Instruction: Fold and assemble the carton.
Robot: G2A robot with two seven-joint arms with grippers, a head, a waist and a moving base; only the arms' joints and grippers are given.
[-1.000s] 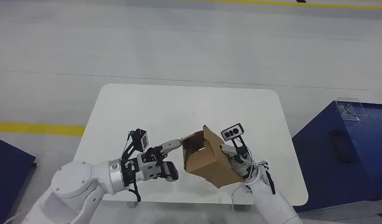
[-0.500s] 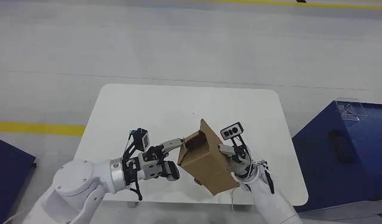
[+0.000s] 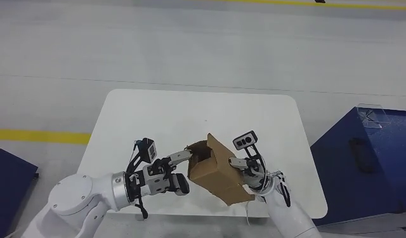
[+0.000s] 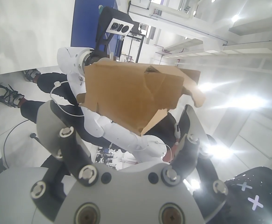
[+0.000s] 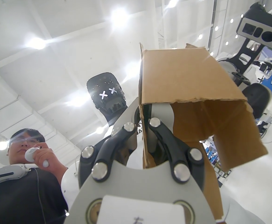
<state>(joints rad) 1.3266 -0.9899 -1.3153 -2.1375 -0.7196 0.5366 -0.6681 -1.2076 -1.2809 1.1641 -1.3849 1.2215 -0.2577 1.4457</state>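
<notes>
Carton (image 3: pixel 219 172) wall clamped in right hand (image 5: pixel 143 118) — left hand (image 3: pixel 186 171) open beside it

The carton (image 3: pixel 216 171) blocks passage between left gripper (image 3: pixel 184 169) and right gripper (image 3: pixel 240 165); the table (image 3: pixel 190 111) beyond lies open.

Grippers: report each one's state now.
Left gripper: open, spread in front of the carton, holding nothing.
Right gripper: shut on the carton's wall.

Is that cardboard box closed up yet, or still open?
Still open. The carton is a hollow sleeve: one end gapes, showing the inside, with one flap sticking out unfolded.
</notes>
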